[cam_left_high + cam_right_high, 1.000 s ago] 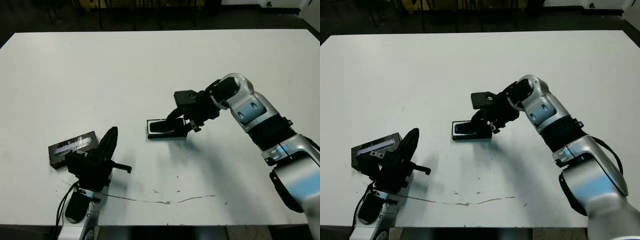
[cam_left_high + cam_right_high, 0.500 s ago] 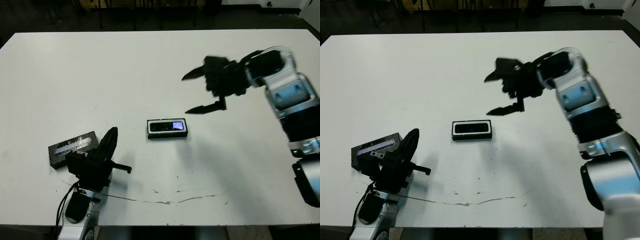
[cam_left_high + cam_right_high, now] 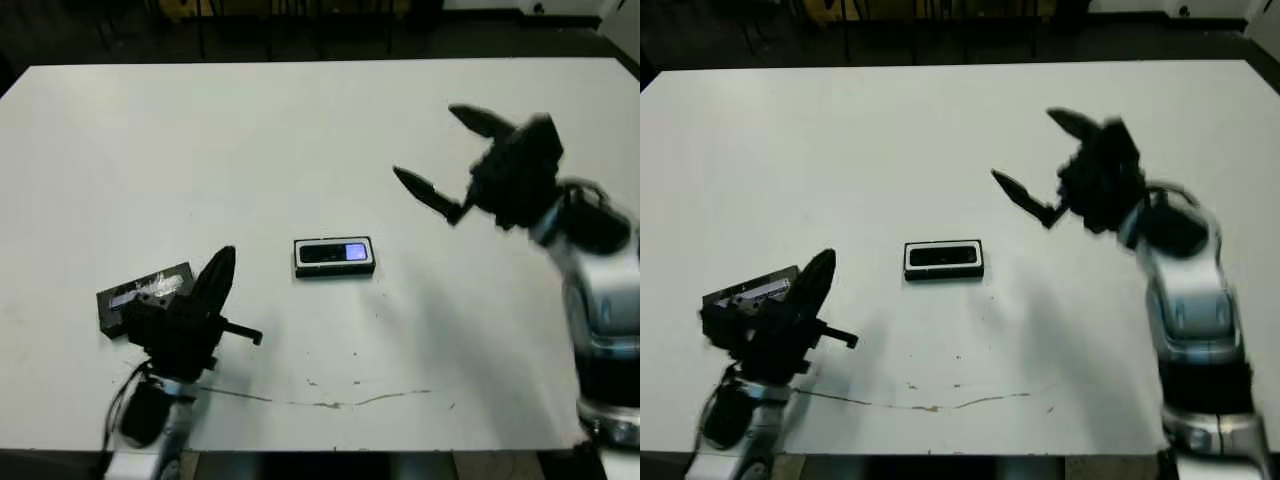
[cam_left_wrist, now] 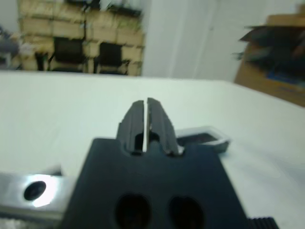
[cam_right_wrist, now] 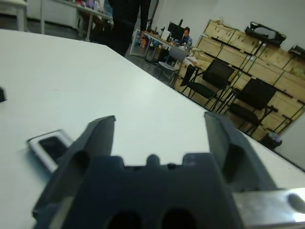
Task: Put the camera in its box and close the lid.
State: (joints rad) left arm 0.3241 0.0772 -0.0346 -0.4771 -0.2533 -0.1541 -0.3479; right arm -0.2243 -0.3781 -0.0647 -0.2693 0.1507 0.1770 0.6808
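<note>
White table (image 3: 300,130) with a thin brownish crack line near the front edge; behind it, dark floor and chair legs, with stacked cardboard boxes, black chairs and a person standing far back in the right wrist view. Camera (image 3: 334,252) lying in its box (image 3: 334,268) mid-table, bluish screen up; lid (image 3: 146,296) off, far left, partly hidden behind left gripper (image 3: 217,275), fingers pressed together on nothing. Right gripper (image 3: 455,160) motion-blurred, raised right of the box, spread wide and empty.
</note>
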